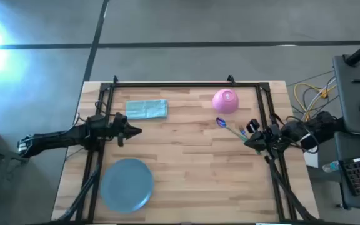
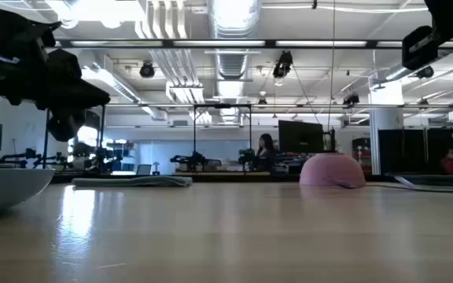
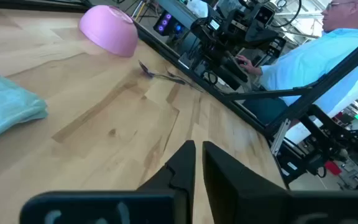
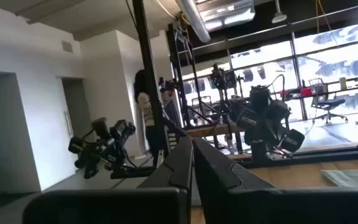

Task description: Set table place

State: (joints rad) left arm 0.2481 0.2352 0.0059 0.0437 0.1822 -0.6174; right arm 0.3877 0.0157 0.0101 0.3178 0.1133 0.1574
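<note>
So here's where I'm at: nothing is laid out yet, everything for the place setting is scattered around the table (image 1: 186, 162). My left claw (image 1: 135, 131) hangs over the left side of the board with its fingers pressed together on nothing, and my right claw (image 1: 250, 145) sits out at the right edge by the rail, fingers also together and empty. The blue plate (image 1: 127, 183) is at the near-left corner, just below my left arm, so that one is clearly the left arm's job if I go for it first. The pink bowl (image 1: 225, 100) is upside down at the far right, and the spoon (image 1: 221, 122) and green fork (image 1: 237, 131) lie just beside it, running on a slant from the bowl down toward my right claw, handles pointing more or less at it. That slant is what matters, I reckon: the right claw is way nearer the cutlery and already roughly lined up with its long axis, whereas from the left wrist view all of it is well across the board. There's also a folded teal cloth (image 1: 147, 109) at the far left, just ahead of my left claw. Either claw needs to spread before grabbing anything.
</note>
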